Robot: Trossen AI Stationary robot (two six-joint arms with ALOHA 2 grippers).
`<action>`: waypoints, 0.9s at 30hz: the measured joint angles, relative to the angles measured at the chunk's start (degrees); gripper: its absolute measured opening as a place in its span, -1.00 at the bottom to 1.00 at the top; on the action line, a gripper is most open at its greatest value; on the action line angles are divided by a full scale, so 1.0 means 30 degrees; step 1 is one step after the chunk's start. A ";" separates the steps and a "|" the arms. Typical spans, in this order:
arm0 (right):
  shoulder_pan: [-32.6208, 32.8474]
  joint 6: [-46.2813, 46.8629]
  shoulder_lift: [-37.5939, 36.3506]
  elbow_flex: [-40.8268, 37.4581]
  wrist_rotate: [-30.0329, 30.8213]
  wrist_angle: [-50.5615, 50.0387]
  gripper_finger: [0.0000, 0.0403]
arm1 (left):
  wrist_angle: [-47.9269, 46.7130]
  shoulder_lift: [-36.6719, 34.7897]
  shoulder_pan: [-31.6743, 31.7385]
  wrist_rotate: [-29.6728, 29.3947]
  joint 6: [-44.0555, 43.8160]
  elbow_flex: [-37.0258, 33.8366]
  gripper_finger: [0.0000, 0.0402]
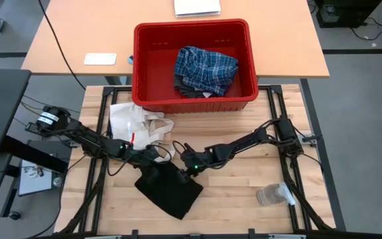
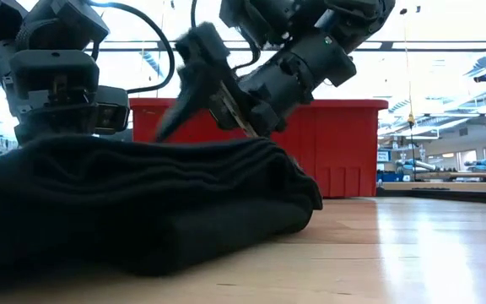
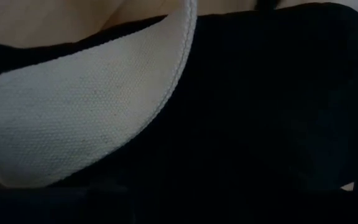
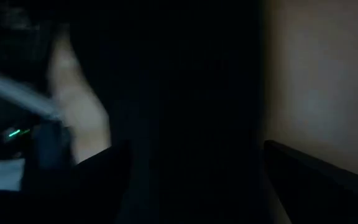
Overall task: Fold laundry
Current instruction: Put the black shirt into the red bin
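Observation:
The black garment [image 1: 170,191] lies folded in several layers on the table's near middle; it fills the low view [image 2: 142,203]. The blue-and-white plaid shirt [image 1: 204,70] lies crumpled inside the red bin [image 1: 191,30]. My left gripper [image 1: 154,156] is low at the garment's far left edge, where the cream tote bag's strap [image 3: 73,118] lies over the black cloth [image 3: 278,93]. My right gripper [image 1: 186,171] is open just above the garment's far edge, its fingers slanting down [image 2: 201,127]. My right gripper's fingers [image 2: 175,105] slant down from the far right toward the garment's top fold. I cannot tell whether they touch it.
The cream tote bag [image 1: 134,123] lies in front of the bin's left part, its straps reaching toward the garment. A clear plastic bottle [image 1: 274,194] lies at the near right. The red bin's wall [image 2: 344,143] stands behind the garment. Bare wood shows to the right.

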 joint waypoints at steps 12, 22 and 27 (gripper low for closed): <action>0.0447 -0.1472 0.0015 0.0000 -0.0283 -0.0302 0.61 | 0.0865 0.0029 0.0007 -0.1416 -0.0491 -0.0022 -0.02; 0.0185 -0.2605 0.0015 0.0000 -0.1108 0.0359 -0.42 | 0.1172 0.0022 0.0015 -0.1959 -0.1085 -0.0021 -0.02; -0.0228 -0.3130 0.0015 0.0000 -0.2978 0.0188 -0.74 | 0.0971 -0.0136 0.0307 -0.0575 -0.0353 -0.0015 -0.02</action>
